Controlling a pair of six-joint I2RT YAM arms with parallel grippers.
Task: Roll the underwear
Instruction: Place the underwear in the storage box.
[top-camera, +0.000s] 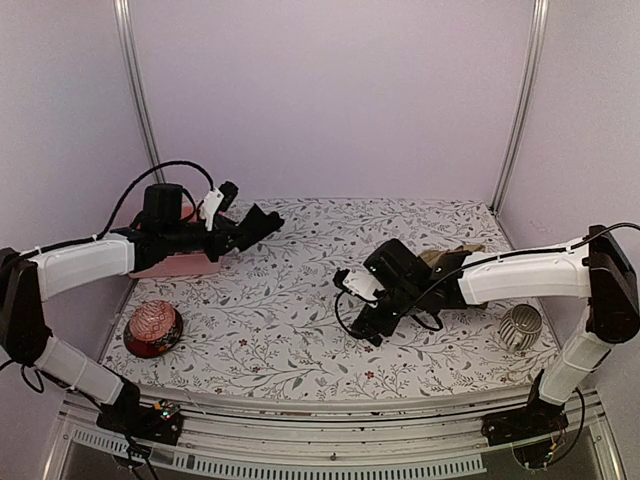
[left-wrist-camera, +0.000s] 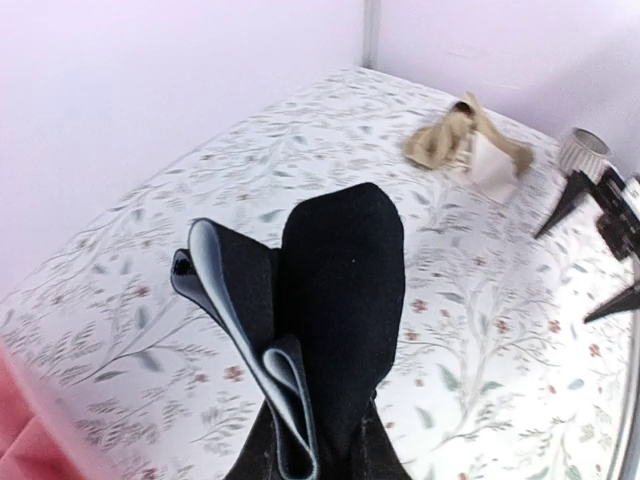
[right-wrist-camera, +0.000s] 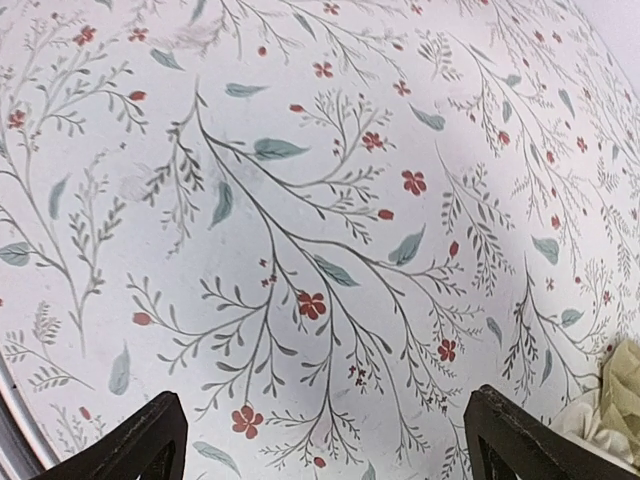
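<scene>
From above, the left gripper (top-camera: 243, 226) sits at 10 o'clock. Its camera shows it clamped on the black underwear (left-wrist-camera: 340, 290), with the tan underwear (left-wrist-camera: 462, 142) at 1 o'clock. Right camera: the right gripper (right-wrist-camera: 330, 445) is apart above the bench (right-wrist-camera: 300, 200). Best lay the black underwear flat before rolling.

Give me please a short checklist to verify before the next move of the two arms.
1. Grip of the left hand on the black underwear: ok, shut on it.
2. Roll of the black underwear is tight: cannot tell, only loose folds show.
3. The right hand is open and free: ok.
4. The tan underwear is rolled: not ok, it lies crumpled on the table.
5. The tan underwear is near the right hand: ok, just beside it.
</scene>
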